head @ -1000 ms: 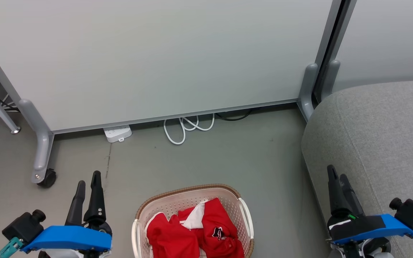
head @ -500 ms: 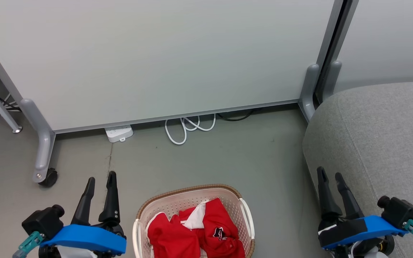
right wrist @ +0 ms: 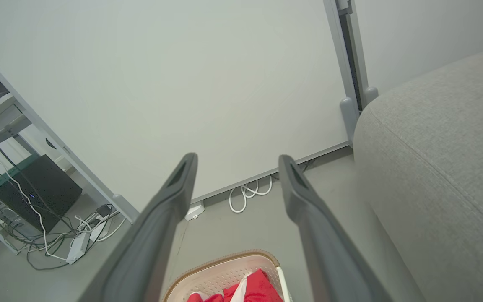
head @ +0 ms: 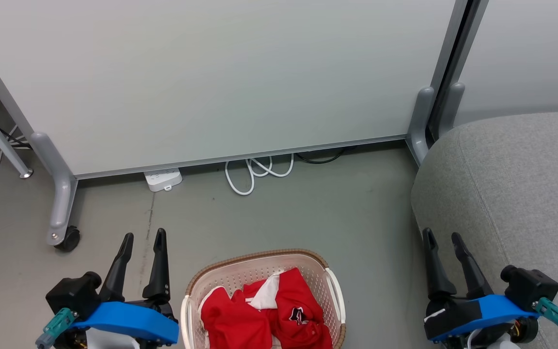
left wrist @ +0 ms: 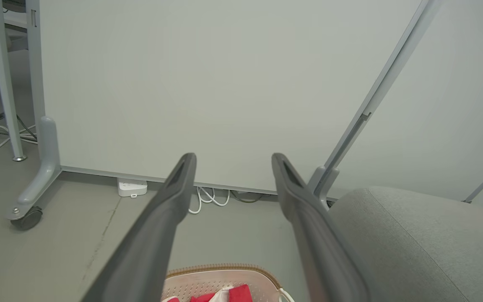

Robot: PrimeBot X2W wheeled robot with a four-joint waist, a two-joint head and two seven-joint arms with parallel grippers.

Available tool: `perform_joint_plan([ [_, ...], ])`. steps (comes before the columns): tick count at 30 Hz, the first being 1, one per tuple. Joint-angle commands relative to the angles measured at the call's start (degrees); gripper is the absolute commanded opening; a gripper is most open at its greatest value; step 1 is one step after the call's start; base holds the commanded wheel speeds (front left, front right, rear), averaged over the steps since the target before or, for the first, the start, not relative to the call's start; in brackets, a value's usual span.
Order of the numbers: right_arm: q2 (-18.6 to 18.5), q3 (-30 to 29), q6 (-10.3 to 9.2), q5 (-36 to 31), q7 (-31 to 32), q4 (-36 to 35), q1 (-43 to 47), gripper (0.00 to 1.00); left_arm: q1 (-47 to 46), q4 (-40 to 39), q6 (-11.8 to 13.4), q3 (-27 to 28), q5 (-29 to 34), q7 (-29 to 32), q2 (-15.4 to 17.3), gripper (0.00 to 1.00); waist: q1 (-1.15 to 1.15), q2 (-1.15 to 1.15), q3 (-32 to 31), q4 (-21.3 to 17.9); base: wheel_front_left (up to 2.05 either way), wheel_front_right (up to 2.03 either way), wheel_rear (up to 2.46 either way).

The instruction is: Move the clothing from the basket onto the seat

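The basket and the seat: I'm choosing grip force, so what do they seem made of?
The basket: likely hard matte cream plastic, by its punched holes, with a brown woven-looking rim. The seat: grey matte fabric, by its fine weave and stitched seam.

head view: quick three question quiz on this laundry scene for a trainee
1. True or false: the clothing lies on the seat.
2. Where does the basket stand? A: on the seat. B: on the floor, between the left gripper and the right gripper. C: left of the left gripper.
3. Fill in: both grippers' jaws are ____.
Key: 1 false, it lies in the basket; 2 B; 3 open.
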Motion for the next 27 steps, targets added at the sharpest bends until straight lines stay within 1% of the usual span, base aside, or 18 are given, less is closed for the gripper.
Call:
perform_joint_plan([
  [1, -0.3, 0.1, 0.11, -1.7, -0.6, -0.2, -1.5, 1.0, -1.1, -0.1, 0.1, -0.3, 1.6, -0.5, 0.4, 1.0, 0.0, 0.0, 0.0, 0.0, 0.0, 0.0, 0.0],
  [27, -0.3, -0.3, 0.12, -15.2, -3.8, 1.5, -1.5, 1.0, -1.8, 1.8, -0.2, -2.0, 14.0, -3.8, 0.5, 1.0, 0.0, 0.0, -0.3, 0.3, 0.0, 0.0, 0.0],
])
